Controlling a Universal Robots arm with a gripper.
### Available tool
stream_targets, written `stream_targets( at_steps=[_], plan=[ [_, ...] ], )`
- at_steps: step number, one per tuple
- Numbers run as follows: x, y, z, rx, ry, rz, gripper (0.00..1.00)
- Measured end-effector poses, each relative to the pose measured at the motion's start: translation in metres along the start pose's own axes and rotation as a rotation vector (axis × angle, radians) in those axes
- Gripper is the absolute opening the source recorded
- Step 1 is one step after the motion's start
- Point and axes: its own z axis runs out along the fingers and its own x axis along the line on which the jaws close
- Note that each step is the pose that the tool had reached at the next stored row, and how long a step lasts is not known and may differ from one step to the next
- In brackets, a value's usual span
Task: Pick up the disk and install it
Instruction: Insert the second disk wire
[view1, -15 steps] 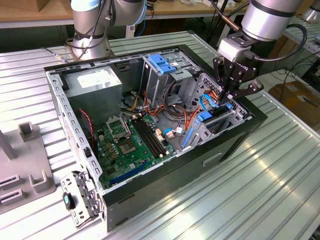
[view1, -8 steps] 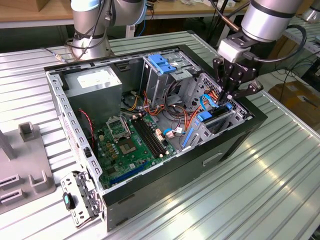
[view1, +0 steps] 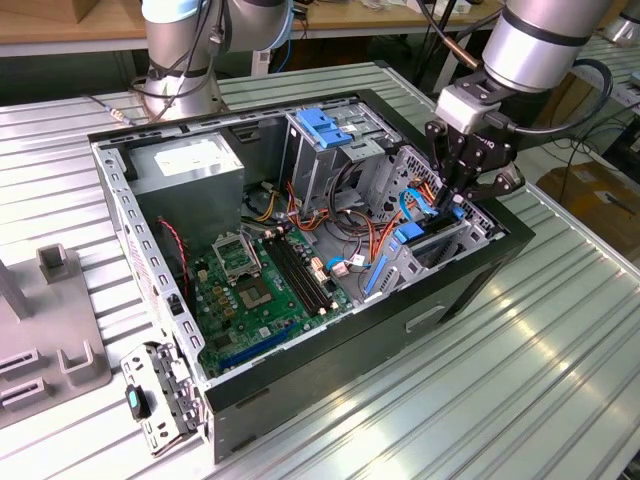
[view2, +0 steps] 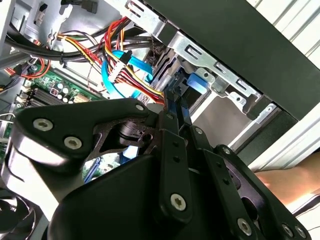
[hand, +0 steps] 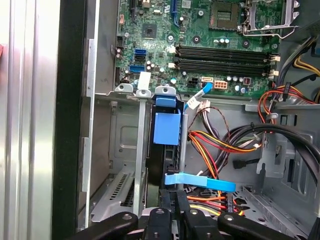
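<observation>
- Exterior view first: open computer case (view1: 470, 290) lying on its side on the ribbed metal table (view1: 560, 380), green motherboard (view1: 250, 290) exposed inside, grey power supply box (view1: 190, 165) at the far corner.
- Tall drive cage (view1: 335, 150) with blue latch standing near the back wall; smaller drive bay (view1: 440, 240) at the case's front edge, toward the exterior view's right.
- Arm (view1: 540, 40) reaching down over that front bay, gripper (view1: 462, 195) low inside it.
- Disk (hand: 161, 150) standing on edge in the bay slot, blue rail (hand: 166, 128) facing up, dark body below; seen edge-on, so no label readable.
- Judged well along: pick-up done, disk already mostly down in its slot; full seating cannot be confirmed.
- Jaws drawn close together, pinching the thin upper edge of the disk in both wrist views.
- Bundle of red, yellow and orange wires (hand: 220, 142) just beside the bay, with a light blue flat cable (hand: 200, 181) crossing near the fingers (hand: 181, 210).
</observation>
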Motion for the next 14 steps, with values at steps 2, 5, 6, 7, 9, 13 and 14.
stream_targets(
  at_steps=[2, 5, 6, 7, 9, 13, 14],
  plan=[
    [0.0, 0.0, -0.0001, 0.0, 0.0002, 0.0, 0.16],
    [0.0006, 0.0001, 0.0001, 0.0, 0.0001, 0.0, 0.16],
    [0.001, 0.0001, 0.0001, 0.0, 0.0002, 0.0, 0.16],
    [0.0012, 0.0001, 0.0001, 0.0, 0.0002, 0.0, 0.16],
    [0.0016, 0.0001, 0.0004, 0.0, 0.0, 0.0, 0.16],
    [0.0021, 0.0003, 0.0017, 0.0002, -0.0039, 0.011, 0.16],
    [0.0021, 0.0003, 0.0018, 0.0, -0.0034, 0.019, 0.16]
  ],
)
